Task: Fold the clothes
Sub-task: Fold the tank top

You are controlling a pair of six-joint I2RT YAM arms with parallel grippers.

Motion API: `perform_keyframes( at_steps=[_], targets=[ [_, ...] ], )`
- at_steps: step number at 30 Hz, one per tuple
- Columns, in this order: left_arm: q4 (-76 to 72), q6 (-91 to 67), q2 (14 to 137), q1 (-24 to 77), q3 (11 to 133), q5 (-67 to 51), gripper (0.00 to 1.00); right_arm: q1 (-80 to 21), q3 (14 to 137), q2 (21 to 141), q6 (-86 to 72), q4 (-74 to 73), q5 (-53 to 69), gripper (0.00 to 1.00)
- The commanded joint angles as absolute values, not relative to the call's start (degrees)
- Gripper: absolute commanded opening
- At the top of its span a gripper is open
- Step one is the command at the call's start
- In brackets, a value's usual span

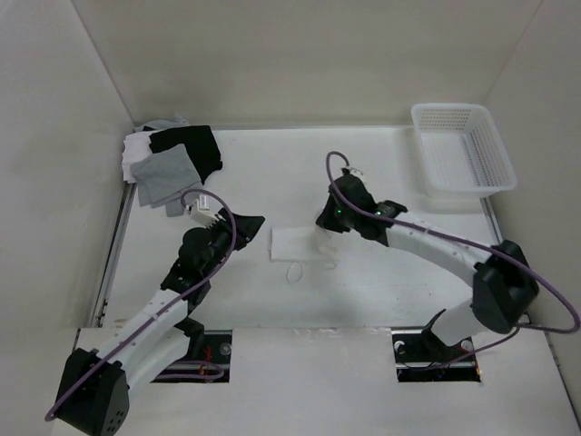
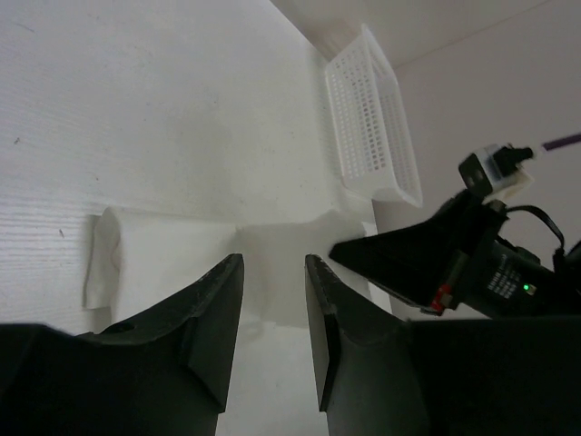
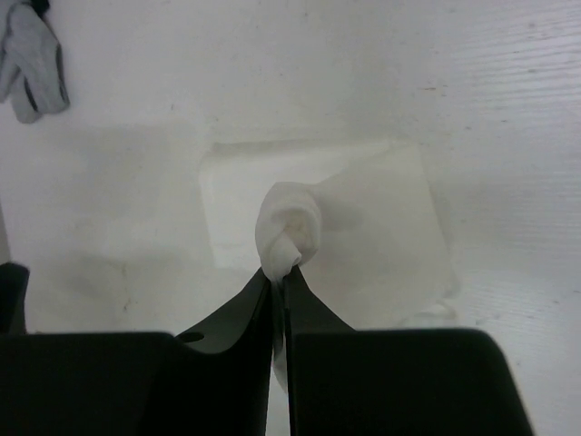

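The top (image 1: 292,243) lies flat, middle of the surface (image 1: 272,177); judged thin, limp and light, it is best taken by an edge; a bunch is pinched in the right jaws; the left jaws stand parted, empty.

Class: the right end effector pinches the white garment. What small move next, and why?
Probably lift slightly and draw the bunch leftward: the right end effector is shut on an edge of the white garment, and the rest lies flat.

White garment (image 1: 295,243) flat mid-table (image 1: 381,272), right gripper (image 1: 326,223) at its right edge, left gripper (image 1: 251,222) just left; grey-and-black clothes pile (image 1: 174,163) far left, basket (image 1: 423,154) far right.
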State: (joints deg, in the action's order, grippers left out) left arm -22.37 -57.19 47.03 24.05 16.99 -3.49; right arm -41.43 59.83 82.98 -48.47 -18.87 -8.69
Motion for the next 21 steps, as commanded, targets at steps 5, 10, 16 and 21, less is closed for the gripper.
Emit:
perform_keyframes(
  at_steps=[5, 10, 16, 21],
  targets=[
    [-22.1, -58.2, 42.7, 23.2, 14.9, -6.4, 0.32, -48.6, 78.7, 101.4, -52.7, -30.7, -16.5, 0.09],
    [-22.1, -58.5, 41.0, 21.8, 14.6, -9.5, 0.32, -52.9, 87.2, 110.2, -57.2, -34.0, -17.1, 0.1],
    [-23.0, -59.2, 40.6, 22.6, 14.1, -8.7, 0.32, -55.3, 92.0, 114.6, -60.5, -34.8, -16.8, 0.12],
    [-22.7, -60.2, 38.6, 21.8, 13.5, -7.9, 0.33, -56.3, 89.7, 113.6, -64.4, -28.7, -14.3, 0.43]
  ],
)
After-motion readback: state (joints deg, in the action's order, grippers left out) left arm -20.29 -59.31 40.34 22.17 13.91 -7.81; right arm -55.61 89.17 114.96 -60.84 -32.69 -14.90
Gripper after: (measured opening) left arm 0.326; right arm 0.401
